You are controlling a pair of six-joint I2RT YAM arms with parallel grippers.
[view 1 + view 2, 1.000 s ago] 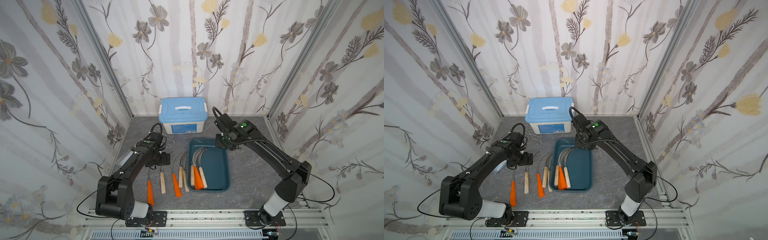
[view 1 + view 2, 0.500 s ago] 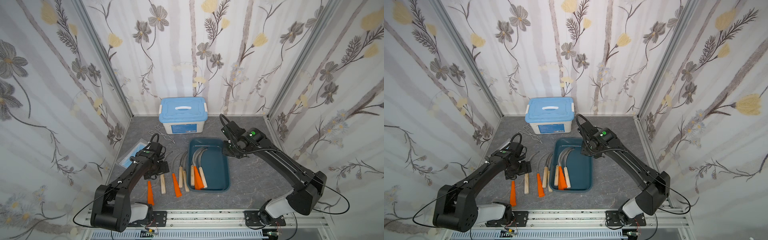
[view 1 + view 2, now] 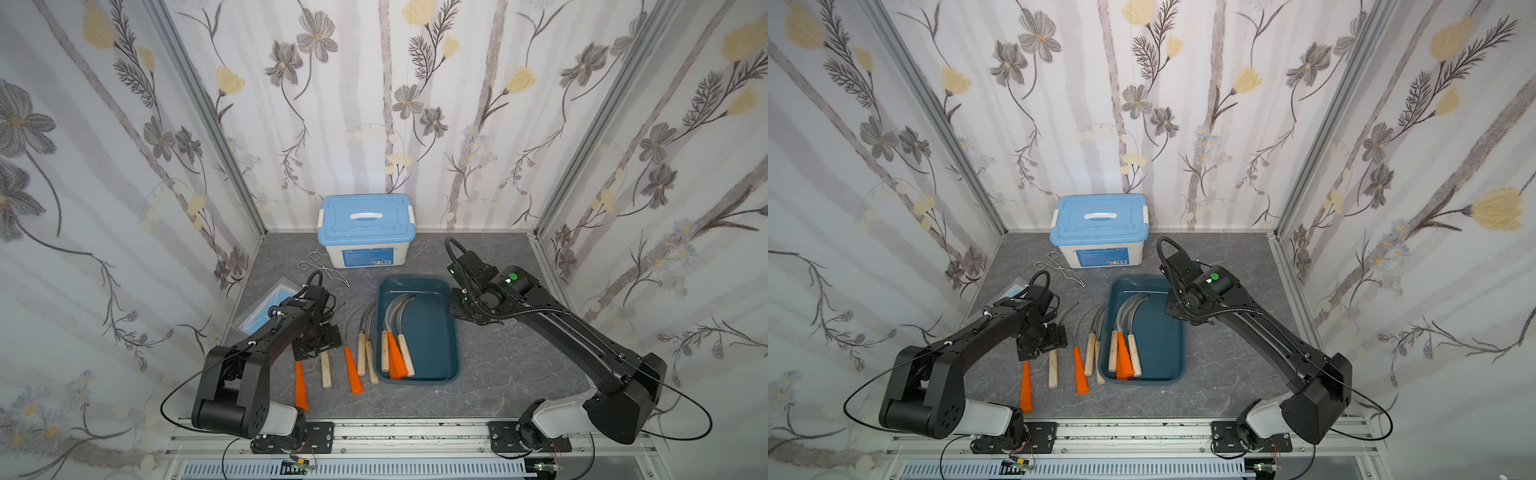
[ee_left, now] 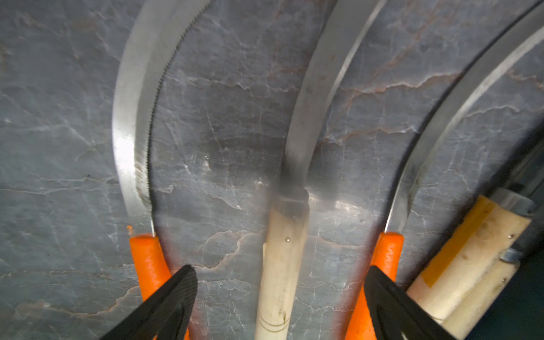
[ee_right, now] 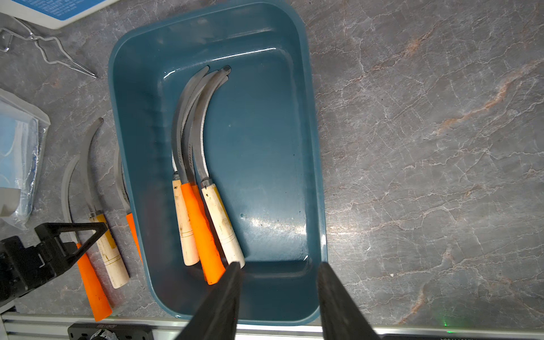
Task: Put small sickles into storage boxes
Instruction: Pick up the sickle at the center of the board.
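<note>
Nearest the rail, on grey marbled tabletop: five small sickles, curved grey blades, orange or pale wooden handles, side by side. Low over them, black left gripper, spread wide, straddling one wooden-handled sickle, untouched. Just right of these, shallow dark teal plastic tray with at least three more sickles lying inside. Above its right rim, black right gripper, moderately parted, nothing held. Farther back, silvery wire tongs, then white box with light blue lid.
</note>
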